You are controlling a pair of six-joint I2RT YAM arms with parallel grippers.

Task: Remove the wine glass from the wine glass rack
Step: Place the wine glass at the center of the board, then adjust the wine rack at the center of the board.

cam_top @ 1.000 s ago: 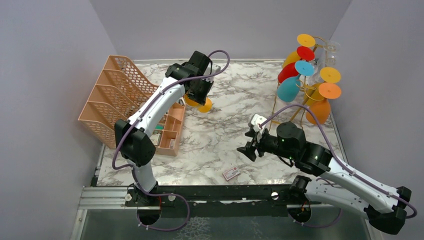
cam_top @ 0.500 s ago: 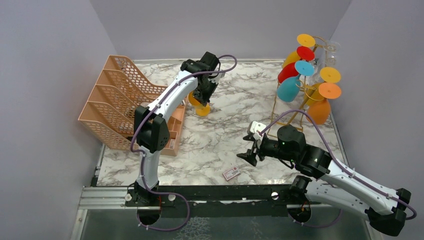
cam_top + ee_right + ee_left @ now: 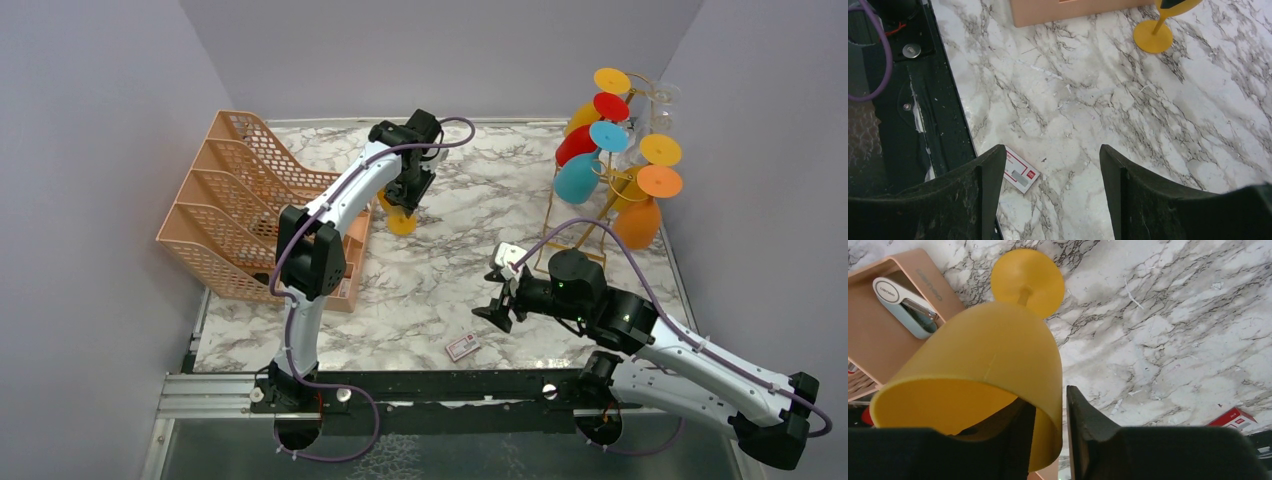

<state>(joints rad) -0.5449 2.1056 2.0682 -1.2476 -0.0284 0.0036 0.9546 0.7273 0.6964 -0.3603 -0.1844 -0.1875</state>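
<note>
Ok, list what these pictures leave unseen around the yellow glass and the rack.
- Top view: the left arm covers part of the bowl of the yellow glass; its foot shows.
- Right wrist view: top edge cuts that bowl off.
- Top view: hooks on the rack too thin to trace.
- Card: print too small to read.

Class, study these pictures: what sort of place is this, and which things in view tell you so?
Probably a robotics lab test cell, not a home: a left arm and right arm bolted at the near edge of a marble-patterned table, lilac walls boxing it in, and a wine glass rack as a prop.
</note>
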